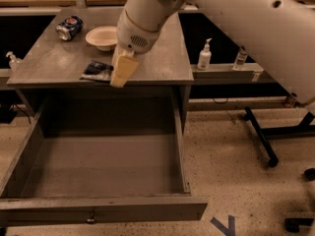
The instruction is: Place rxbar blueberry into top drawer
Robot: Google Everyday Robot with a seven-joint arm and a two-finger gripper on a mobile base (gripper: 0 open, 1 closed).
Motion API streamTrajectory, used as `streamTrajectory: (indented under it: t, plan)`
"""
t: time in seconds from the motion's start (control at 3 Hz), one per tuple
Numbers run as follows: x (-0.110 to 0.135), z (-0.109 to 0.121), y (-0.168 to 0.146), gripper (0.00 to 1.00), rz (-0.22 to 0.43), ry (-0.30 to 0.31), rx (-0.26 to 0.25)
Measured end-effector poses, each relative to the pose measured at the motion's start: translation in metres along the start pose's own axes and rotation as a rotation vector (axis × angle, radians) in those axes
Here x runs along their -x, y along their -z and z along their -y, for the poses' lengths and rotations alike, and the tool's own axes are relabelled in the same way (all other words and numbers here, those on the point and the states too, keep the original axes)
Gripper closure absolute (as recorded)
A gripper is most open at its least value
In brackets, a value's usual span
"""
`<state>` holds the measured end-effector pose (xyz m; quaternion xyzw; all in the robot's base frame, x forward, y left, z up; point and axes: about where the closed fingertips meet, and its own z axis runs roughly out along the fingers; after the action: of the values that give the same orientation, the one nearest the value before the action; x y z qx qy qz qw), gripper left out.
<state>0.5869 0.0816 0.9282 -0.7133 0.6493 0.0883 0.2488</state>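
Note:
The rxbar blueberry [97, 70], a dark blue flat wrapper, is at the front edge of the grey desk top [157, 65]. Its right end meets my gripper [121, 73]. The gripper hangs from the large white arm and is shut on the bar's right end, just above the desk's front edge. The top drawer [98, 208] is pulled wide open below and in front of the desk, and its grey inside holds nothing.
A white bowl [103, 37] stands and a blue soda can [69, 27] lies on its side at the back of the desk top. Two bottles [204, 55] stand on a ledge to the right. A black chair base [261, 136] is on the floor at the right.

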Motion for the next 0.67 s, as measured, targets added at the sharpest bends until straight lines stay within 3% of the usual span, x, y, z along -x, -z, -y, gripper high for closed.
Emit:
streamTrajectory:
  t: [0.33, 0.67]
  plan:
    - [0.004, -0.064, -0.053, 1.0, 0.209, -0.062, 0.076]
    - [-0.009, -0.116, -0.118, 1.0, 0.336, -0.123, 0.146]
